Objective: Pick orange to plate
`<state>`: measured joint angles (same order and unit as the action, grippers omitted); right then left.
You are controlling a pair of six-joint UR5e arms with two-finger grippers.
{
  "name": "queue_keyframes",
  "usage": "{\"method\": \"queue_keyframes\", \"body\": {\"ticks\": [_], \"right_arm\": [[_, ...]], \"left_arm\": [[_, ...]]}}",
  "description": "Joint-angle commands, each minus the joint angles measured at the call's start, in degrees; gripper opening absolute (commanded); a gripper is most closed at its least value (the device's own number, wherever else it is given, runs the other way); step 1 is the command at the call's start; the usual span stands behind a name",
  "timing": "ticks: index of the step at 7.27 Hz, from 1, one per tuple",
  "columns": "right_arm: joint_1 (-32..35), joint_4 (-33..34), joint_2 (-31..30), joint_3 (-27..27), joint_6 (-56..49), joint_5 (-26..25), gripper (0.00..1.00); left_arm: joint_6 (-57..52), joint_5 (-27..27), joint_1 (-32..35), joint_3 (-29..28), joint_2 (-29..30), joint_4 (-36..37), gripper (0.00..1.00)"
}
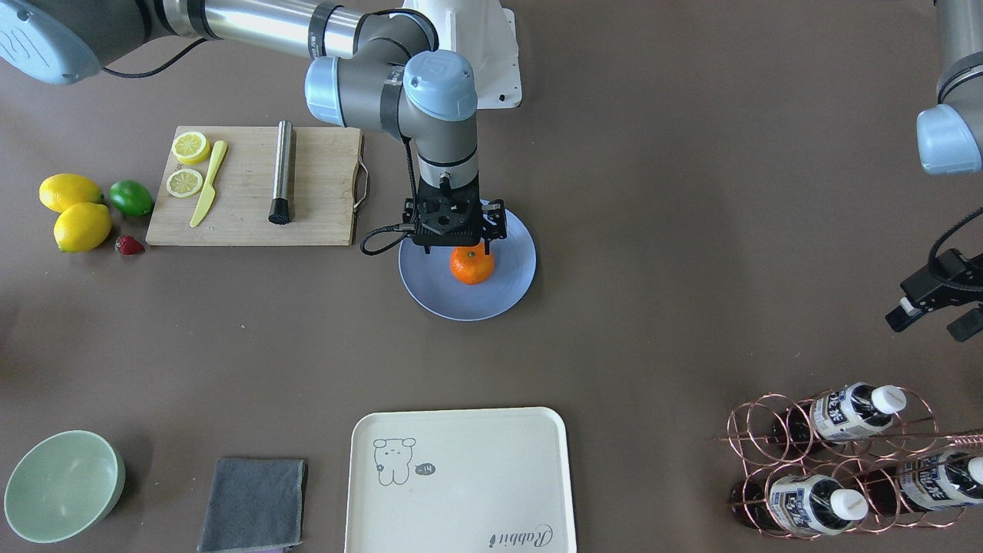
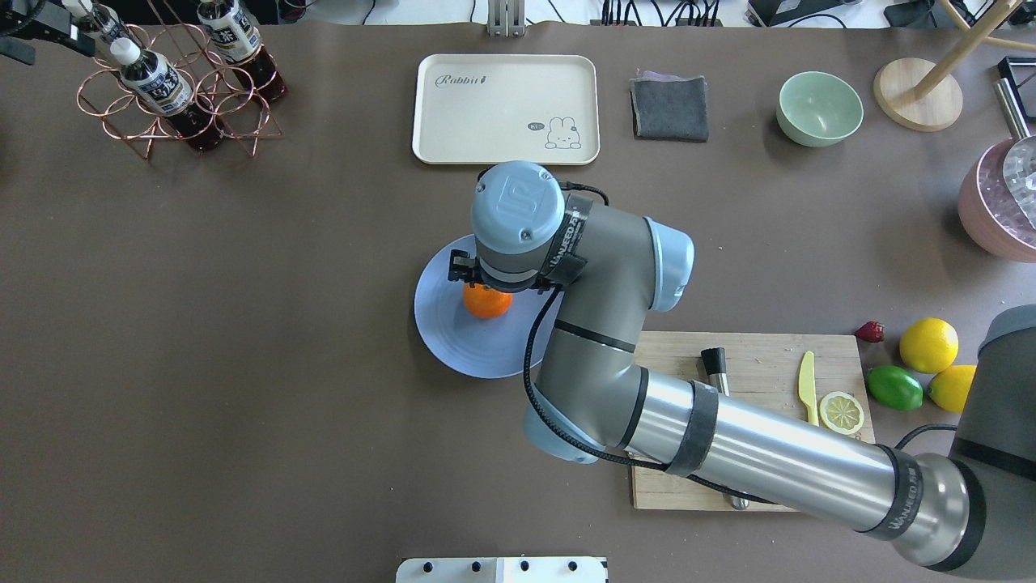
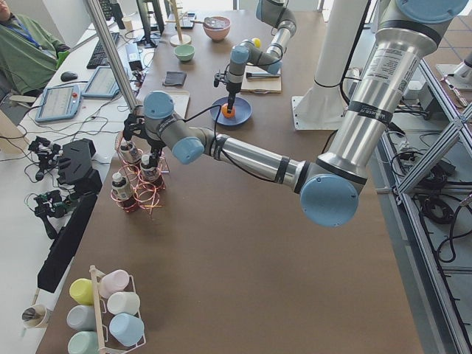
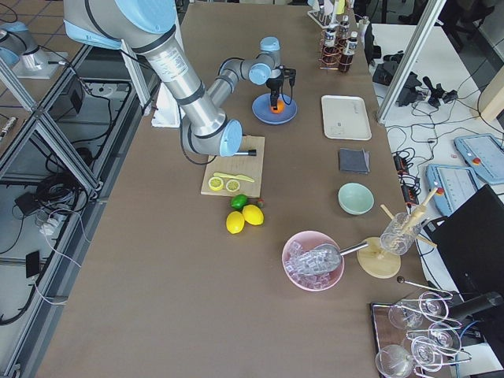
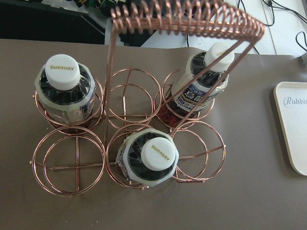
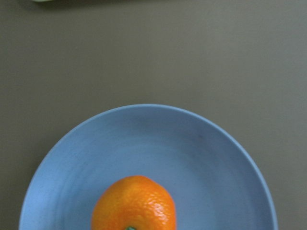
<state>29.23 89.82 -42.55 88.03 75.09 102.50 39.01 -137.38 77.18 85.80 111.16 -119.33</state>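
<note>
The small round orange (image 1: 471,266) sits on the round matte-blue plate (image 1: 438,296) just under the right gripper (image 1: 469,248), which is open and not holding it; next, probably lift away.

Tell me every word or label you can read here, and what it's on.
"Rabbit": printed on the tray.
"SUNTORY": on two bottle caps.
"UR": logo on the joint cap.
Bottle labels: too small to read.
Speech bubble on the tray: too small to read.
Lettering on the arm band: blurred.
</note>
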Motion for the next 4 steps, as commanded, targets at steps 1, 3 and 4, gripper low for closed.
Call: {"method": "queue_keyframes", "body": {"ticks": [1, 3, 4], "right_arm": [[7.12, 9.73, -10.47, 15.44, -8.15, 4.98, 1.00], [15.20, 9.85, -19.64, 19.80, -20.89, 8.05, 1.00], [18.89, 9.85, -22.55, 20.33, -25.99, 10.42, 1.00]], "left_arm": [[-13.95, -1.30, 4.79, -0.64, -1.72, 4.77, 0.98], [-34.15, -1.31, 9.55, 0.85, -9.35, 3.50, 0.98], [-35.91, -1.22, 12.18, 0.86, -10.34, 4.10, 0.98]]}}
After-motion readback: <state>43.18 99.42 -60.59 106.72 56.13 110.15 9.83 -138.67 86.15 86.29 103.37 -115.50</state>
